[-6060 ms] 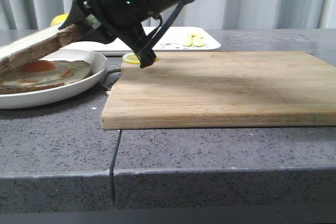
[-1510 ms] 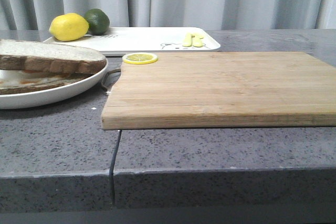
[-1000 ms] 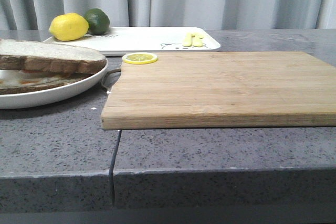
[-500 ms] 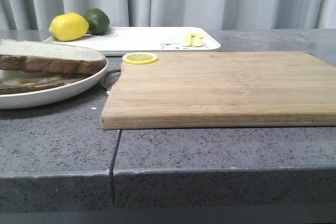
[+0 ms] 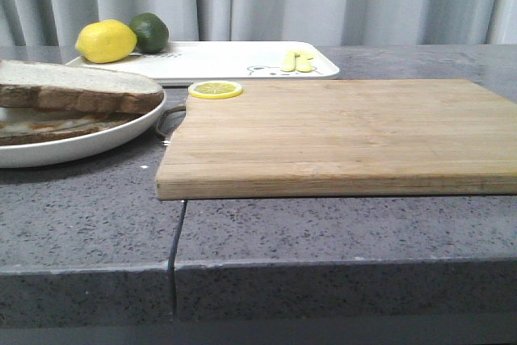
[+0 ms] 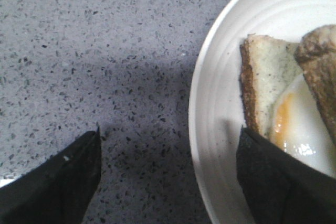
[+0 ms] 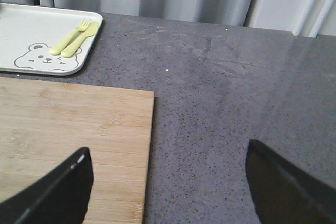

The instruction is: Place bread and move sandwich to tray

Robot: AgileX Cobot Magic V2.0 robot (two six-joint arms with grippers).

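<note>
Resting on the sandwich (image 5: 56,115) — bread (image 5: 77,86); tray (image 5: 218,61) behind.

Kitchen: stone counter (image 5: 323,232); cutting board (image 5: 339,131)

Left gripper (image 6: 168,182) and right gripper (image 7: 168,192) — fingers spread wide, nothing between them.

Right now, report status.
Left gripper open over the plate rim; right gripper open, empty. Bread on the sandwich, not yet on the tray. Lemon, lime on tray.
</note>
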